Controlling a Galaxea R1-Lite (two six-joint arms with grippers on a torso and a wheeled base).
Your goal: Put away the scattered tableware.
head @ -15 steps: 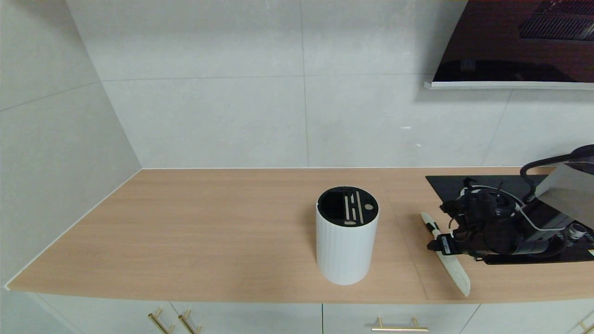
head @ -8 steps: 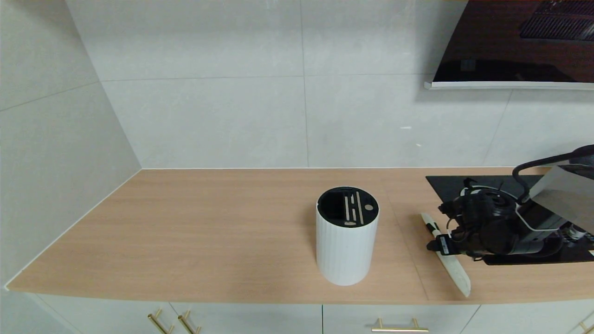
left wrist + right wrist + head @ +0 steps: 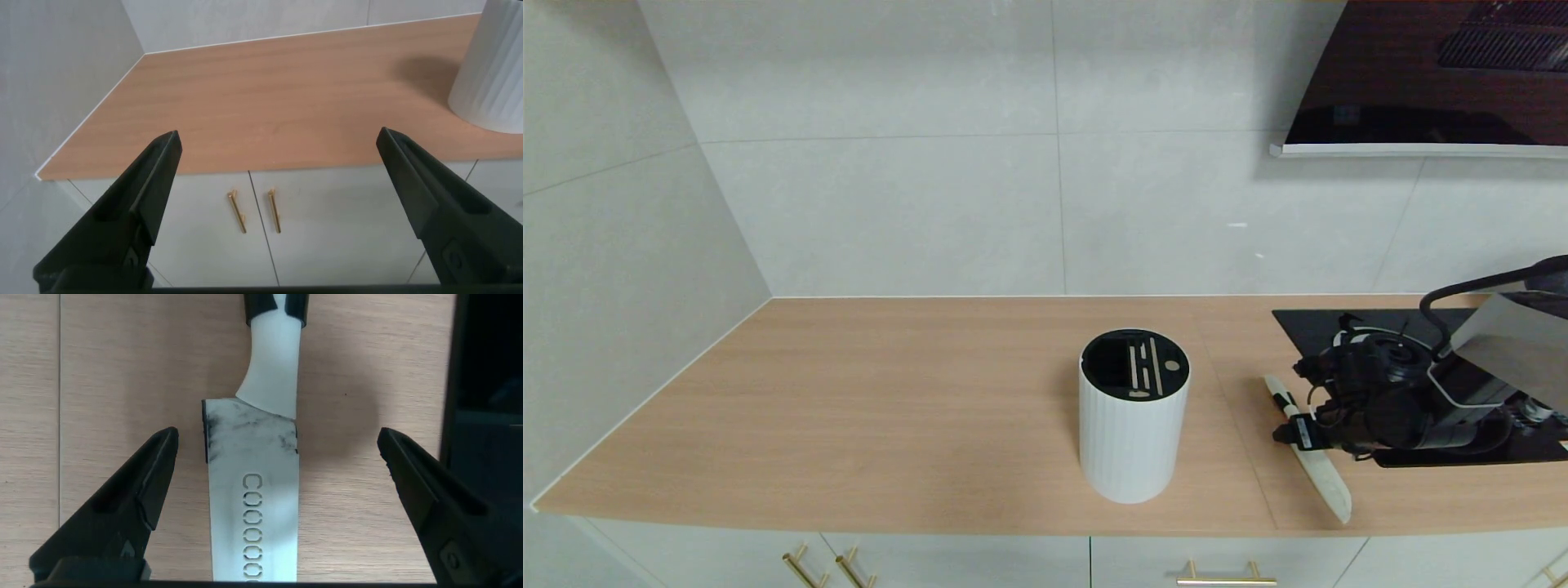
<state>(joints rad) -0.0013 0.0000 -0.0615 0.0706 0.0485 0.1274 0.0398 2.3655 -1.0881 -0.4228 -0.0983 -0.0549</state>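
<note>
Right gripper [image 3: 1298,416]: fingers spread wide, nothing held. It sits low over the white ceramic kitchen knife [image 3: 1327,482], one finger on each side of it near where handle meets blade. In the right wrist view the gripper [image 3: 276,441] has clear gaps to the knife [image 3: 249,506] on both sides. Can't tell from either view whether the fingertips touch the counter.

Knife lies flat on the light wooden countertop [image 3: 890,408], between the white ribbed cylindrical holder [image 3: 1131,433] and the black glass cooktop [image 3: 1307,327]. Handle with a black band points toward the back wall, blade tip toward the front edge. The blade has grey smudges at the heel and a row of oval holes along it.

The holder stands upright, roughly mid-counter, well apart from the knife. Its black top has a large opening, several narrow slots and a small round hole.

Left gripper [image 3: 278,135]: also spread open and empty. It hangs off the front of the counter, over the white cabinet doors with gold bar handles [image 3: 253,212]. The holder [image 3: 494,73] is off to one side of it.

Background: grey tiled wall [image 3: 890,163], dark range hood [image 3: 1421,82] above the cooktop.
</note>
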